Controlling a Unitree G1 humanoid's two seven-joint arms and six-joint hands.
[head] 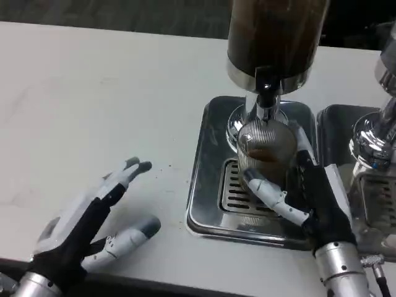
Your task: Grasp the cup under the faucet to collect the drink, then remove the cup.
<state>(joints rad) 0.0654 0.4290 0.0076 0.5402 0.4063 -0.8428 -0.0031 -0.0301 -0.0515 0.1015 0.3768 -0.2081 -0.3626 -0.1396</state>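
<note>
A clear ribbed cup (266,151) with brown drink in it stands on the drip grate (233,189) right under the faucet (266,86) of the dispenser (275,37), whose tank holds dark liquid. My right hand (309,198) is open around the cup from the right, thumb across its lower front and fingers behind it. My left hand (93,216) hovers above the white table (93,111) at the lower left, fingers spread and holding nothing, well away from the cup.
The grate sits in a steel drip tray (204,204). A second dispenser (377,124) with its own tray stands close on the right, next to my right forearm. Open table surface stretches left of the tray.
</note>
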